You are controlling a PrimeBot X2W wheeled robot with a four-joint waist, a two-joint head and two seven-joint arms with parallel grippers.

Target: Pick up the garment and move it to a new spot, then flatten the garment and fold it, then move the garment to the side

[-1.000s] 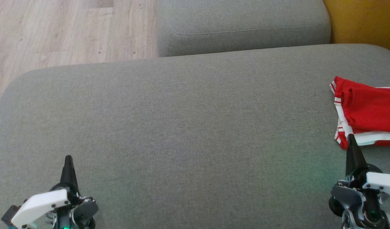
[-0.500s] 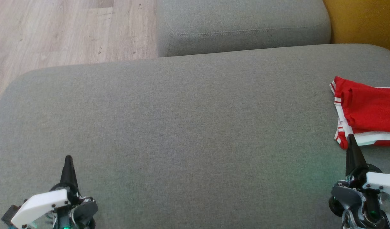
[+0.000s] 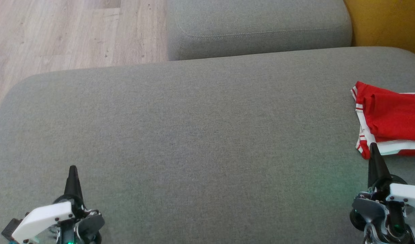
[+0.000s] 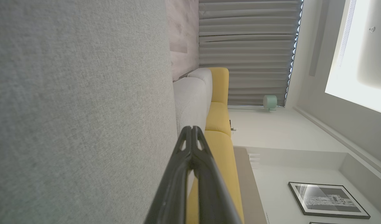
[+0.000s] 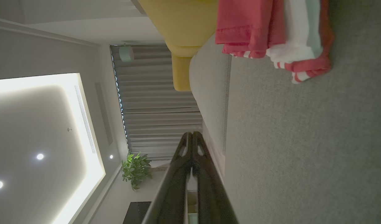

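Garment: red fabric garment with white striped trim (image 3: 393,118), folded into a compact stack at the far right of the broad grey woven seat cushion (image 3: 200,135), cut off by the head view's right edge.
Placement, judged: parked at the side, so the final step looks done or nearly so.
Right gripper: right gripper (image 3: 373,146), fingers pressed together, holding nothing. It is near the garment's front corner, and its wrist view shows bare cushion between.
Left gripper: left gripper (image 3: 72,168), fingers pressed together, empty, well apart from the garment.
Surroundings: second grey cushion (image 3: 258,27) behind, pale wood-plank floor (image 3: 58,34) at the left, mustard-yellow upholstery (image 3: 390,20) at the right.
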